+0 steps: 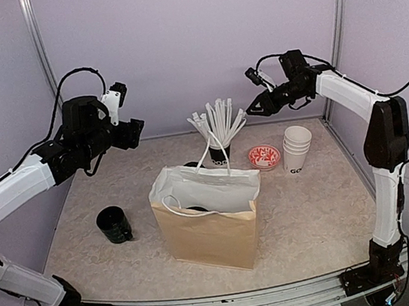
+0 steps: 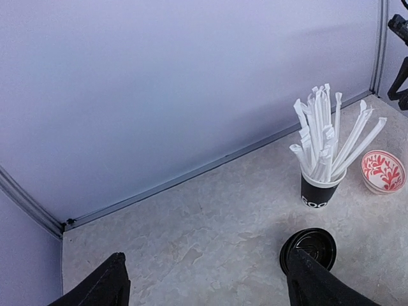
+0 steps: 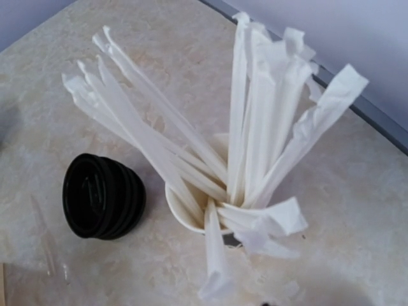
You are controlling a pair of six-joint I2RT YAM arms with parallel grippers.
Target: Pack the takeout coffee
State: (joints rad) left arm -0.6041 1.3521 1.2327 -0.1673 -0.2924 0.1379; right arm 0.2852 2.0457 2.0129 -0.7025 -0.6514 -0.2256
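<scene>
Nearest, my left fingers (image 2: 108, 287) spread empty, right fingers (image 1: 260, 105) unreadable; light, crushable paper cup (image 1: 297, 139) wants gentle mid-wall grip.

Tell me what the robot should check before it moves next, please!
1. Paper bag upright with its mouth open: ok.
2. Left gripper open and empty: ok.
3. Right gripper open or shut: cannot tell.
4. White cups stacked upright, nothing on them: ok.
5. Black lids stacked beside the straw cup: ok.
6. Coffee packed in the bag: cannot tell; only a dark shape shows inside.
</scene>
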